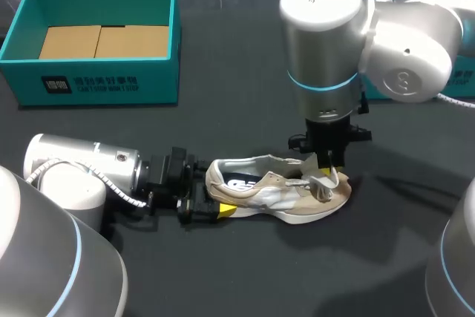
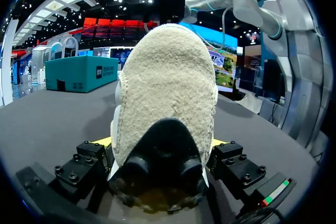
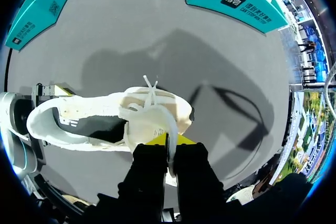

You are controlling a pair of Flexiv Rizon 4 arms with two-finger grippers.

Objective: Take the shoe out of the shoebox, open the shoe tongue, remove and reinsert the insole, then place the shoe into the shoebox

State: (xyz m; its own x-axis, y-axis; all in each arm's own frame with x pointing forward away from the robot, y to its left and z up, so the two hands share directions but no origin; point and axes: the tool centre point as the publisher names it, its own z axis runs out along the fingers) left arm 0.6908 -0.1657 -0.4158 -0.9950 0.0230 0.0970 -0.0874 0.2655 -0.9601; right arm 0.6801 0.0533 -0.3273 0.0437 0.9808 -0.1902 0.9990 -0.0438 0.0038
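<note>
1. Beige suede and mesh: the shoe [image 1: 278, 194] lies on its sole on the table [image 1: 245, 72], toe toward my right. It is well apart from the box [image 1: 96, 83], whose floor shows only cardboard.
2. Tongue [image 3: 152, 124]: held up over the forefoot. With the shoe already out of the box, the step in hand is judged to be opening the tongue.
3. Insole [image 3: 97, 127]: the dark surface inside the collar is probably it. It sits in place, not yet removed.
4. Right gripper [image 3: 168, 142]: it comes down from above and is clenched on the tongue, with its yellow tips pressed together over the white strip.
5. Left gripper [image 2: 163, 150]: it lies low on the table behind the heel, grasping the shoe with one finger against each flank.
6. Method: pull the tongue up and toward the toe in a shallow arc, so the throat widens without lifting the shoe. The left gripper should hold the heel down as the anchor.
7. Caution: the pinch looks thin and sits close to a lace loop, so a sharp tug may slip off or drag the toe upward. Slow, even tension suits soft fabric.
8. Aim: a collar open enough for a gripper to reach the insole's heel edge next.
</note>
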